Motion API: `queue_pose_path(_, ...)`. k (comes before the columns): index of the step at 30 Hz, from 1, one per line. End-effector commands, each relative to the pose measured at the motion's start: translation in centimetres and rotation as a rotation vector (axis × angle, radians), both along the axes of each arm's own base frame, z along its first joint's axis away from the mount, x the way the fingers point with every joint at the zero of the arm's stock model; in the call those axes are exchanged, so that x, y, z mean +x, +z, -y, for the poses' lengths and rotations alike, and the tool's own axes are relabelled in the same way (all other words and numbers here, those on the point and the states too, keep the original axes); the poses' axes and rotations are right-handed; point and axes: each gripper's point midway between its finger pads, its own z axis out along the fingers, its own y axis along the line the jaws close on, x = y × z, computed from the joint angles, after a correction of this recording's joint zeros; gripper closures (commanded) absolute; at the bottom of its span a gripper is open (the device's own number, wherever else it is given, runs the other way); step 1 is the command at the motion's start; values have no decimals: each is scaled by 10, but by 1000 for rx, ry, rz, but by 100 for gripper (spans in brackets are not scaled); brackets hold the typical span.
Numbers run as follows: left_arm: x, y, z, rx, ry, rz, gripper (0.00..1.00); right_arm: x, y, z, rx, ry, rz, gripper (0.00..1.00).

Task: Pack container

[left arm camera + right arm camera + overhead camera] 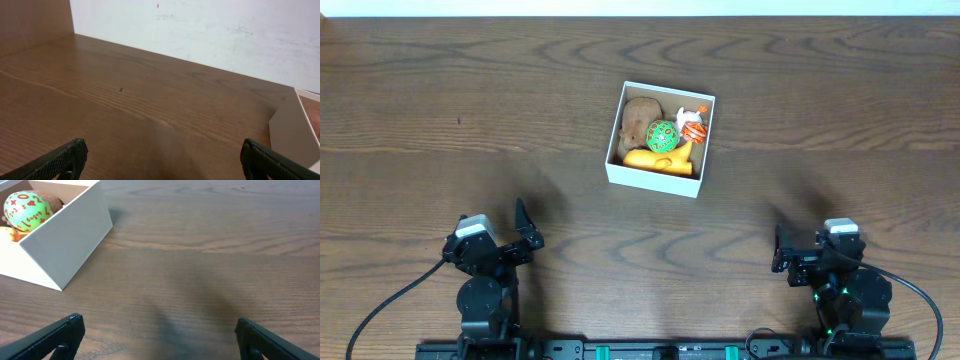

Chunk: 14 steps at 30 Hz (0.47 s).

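1. Black-fingered, the left claw (162, 152) is sitting well above the near left of the wooden bench (440, 120), spread wide and gripping nothing.
2. The right claw (160, 327) is sitting likewise at the near right, spread wide and empty.
3. The container (655, 177) is resting mid-bench, well apart from both claws and further out.
4. It is holding a green ball (662, 135), a brown toy (639, 118), a yellow-orange toy (660, 158) and a white-and-orange toy (693, 125), crowded together.
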Motion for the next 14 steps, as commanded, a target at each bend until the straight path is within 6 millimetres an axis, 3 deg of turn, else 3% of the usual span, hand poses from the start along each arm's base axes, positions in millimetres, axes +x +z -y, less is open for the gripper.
queue_pose_path(1, 0, -15, -1, -2, 6, -30, 2, 0, 0, -2, 12, 3, 5, 1)
queue_pose_path(14, 0, -15, -1, -2, 6, -30, 2, 0, 0, -2, 12, 3, 5, 1)
